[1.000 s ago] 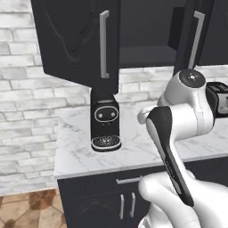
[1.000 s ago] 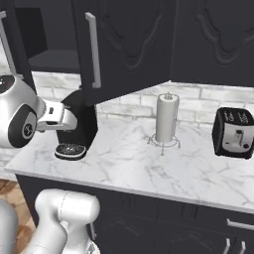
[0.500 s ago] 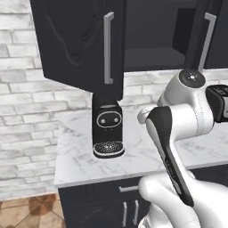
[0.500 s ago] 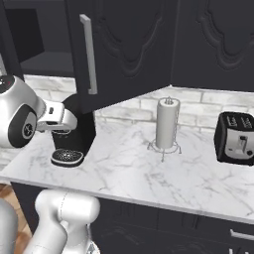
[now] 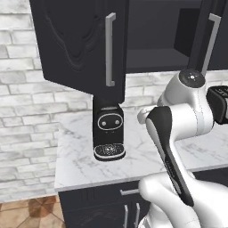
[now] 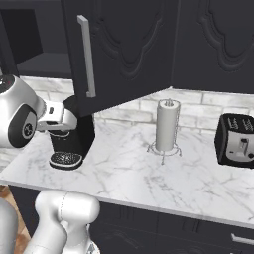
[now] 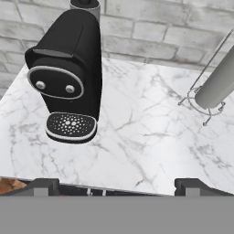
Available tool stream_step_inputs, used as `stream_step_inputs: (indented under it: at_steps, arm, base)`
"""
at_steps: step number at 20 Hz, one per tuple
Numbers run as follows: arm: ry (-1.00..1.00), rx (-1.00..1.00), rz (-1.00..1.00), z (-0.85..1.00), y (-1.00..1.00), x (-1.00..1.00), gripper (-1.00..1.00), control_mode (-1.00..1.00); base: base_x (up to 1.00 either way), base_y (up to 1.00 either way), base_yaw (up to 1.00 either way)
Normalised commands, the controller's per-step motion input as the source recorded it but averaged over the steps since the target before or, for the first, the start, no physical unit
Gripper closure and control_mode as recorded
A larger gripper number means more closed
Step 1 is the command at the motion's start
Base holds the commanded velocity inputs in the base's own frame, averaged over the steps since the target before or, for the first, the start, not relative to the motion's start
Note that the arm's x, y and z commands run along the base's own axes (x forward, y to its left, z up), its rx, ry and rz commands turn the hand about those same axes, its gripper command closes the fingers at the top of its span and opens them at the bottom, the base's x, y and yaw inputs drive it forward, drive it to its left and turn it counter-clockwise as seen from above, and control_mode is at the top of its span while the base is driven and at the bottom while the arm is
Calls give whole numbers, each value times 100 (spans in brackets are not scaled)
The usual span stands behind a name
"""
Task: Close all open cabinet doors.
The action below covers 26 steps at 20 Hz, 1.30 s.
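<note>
**Door position relative to gripper**

Gripper [image 7: 116, 185] spread wide, empty, aimed down at counter [image 7: 151, 137] and coffee machine [image 7: 68, 77]; open cabinet door [image 5: 82, 44] well above, swung outward; bar handle [image 5: 110, 49] vertical; likely requires raising before pushing shut.

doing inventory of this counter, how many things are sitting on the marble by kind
coffee machine: 1
paper towel holder: 1
toaster: 1
total: 3
</note>
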Motion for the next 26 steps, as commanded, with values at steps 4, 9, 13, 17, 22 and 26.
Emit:
stream_step_inputs:
  at_steps: [4, 9, 13, 17, 22, 26]
  arm:
    - [0, 0, 0, 0, 0, 0, -100, 100]
    - [0, 0, 0, 0, 0, 0, -100, 100]
    - [0, 0, 0, 0, 0, 0, -100, 100]
    - [0, 0, 0, 0, 0, 0, -100, -100]
    - [0, 0, 0, 0, 0, 0, -100, -100]
    - [0, 0, 0, 0, 0, 0, -100, -100]
  base:
    - [0, 0, 0]
    - [0, 0, 0]
    - [0, 0, 0]
    - [0, 0, 0]
    - [0, 0, 0]
    - [0, 0, 0]
